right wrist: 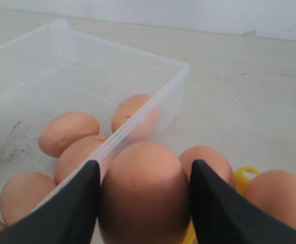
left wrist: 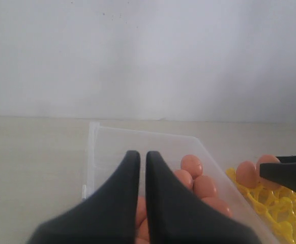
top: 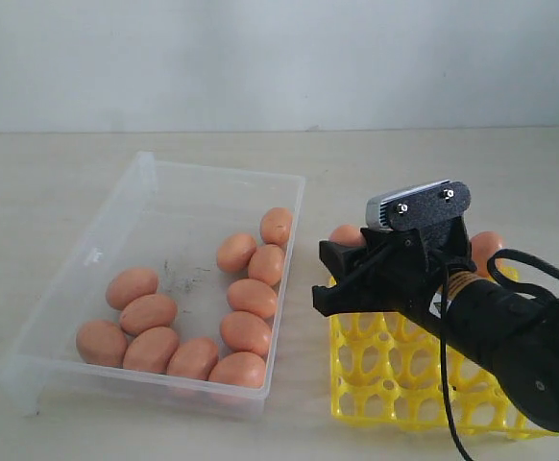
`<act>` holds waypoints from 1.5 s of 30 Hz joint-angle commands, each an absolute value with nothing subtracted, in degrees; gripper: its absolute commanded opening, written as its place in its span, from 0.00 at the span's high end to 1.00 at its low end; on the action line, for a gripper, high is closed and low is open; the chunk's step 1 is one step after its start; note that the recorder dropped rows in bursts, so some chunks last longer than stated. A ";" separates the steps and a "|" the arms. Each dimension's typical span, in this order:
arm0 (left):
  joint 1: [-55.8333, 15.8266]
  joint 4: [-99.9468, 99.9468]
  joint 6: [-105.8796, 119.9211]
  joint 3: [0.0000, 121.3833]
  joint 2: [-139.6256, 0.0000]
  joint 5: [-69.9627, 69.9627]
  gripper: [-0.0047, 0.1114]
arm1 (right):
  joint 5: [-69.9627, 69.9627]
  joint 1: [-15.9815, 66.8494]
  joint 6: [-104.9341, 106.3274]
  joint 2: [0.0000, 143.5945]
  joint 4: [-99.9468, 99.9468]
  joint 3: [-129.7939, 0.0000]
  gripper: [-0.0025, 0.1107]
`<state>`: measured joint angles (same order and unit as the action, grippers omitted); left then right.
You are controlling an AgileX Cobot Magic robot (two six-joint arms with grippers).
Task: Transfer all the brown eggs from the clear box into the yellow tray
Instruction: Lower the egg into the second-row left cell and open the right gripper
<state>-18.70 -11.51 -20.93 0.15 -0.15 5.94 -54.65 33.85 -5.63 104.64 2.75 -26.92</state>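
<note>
Egg (right wrist: 143, 203) clamped in right hand (right wrist: 144, 170), jaws part-open round it, over tray's (top: 395, 394) 11 o'clock corner. Lower straight into a free cup (top: 364, 361), clear of seated eggs (top: 487, 246); release gently.

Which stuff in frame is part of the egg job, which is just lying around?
Job: brown eggs, clear box, yellow tray, right gripper gripping one egg.
Lying about: nothing loose; just table, wall.
</note>
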 commanded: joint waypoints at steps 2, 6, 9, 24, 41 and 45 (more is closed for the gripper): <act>-19.15 -11.38 -21.40 0.00 0.00 5.81 0.92 | -54.42 33.59 -5.21 104.66 3.86 -27.27 0.98; -19.15 -11.38 -21.40 0.00 0.00 5.81 0.92 | -52.95 33.59 -4.58 104.66 5.44 -27.27 0.98; -19.15 -11.38 -21.40 0.00 0.00 5.81 0.92 | -52.89 33.59 -3.79 104.66 5.82 -27.27 0.98; -19.15 -11.38 -21.40 0.00 0.00 5.71 0.92 | -51.54 33.59 -2.63 104.66 5.82 -27.27 0.98; -19.15 -11.38 -21.40 0.00 0.00 6.03 0.92 | -50.72 33.59 -3.11 104.66 7.05 -27.51 0.76; -19.15 -11.38 -21.40 0.00 0.00 6.03 0.92 | -50.23 33.59 -2.94 104.66 7.05 -27.51 0.72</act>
<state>-18.70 -11.51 -20.93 0.15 -0.15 5.94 -50.47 33.76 -3.15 104.76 6.73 -27.41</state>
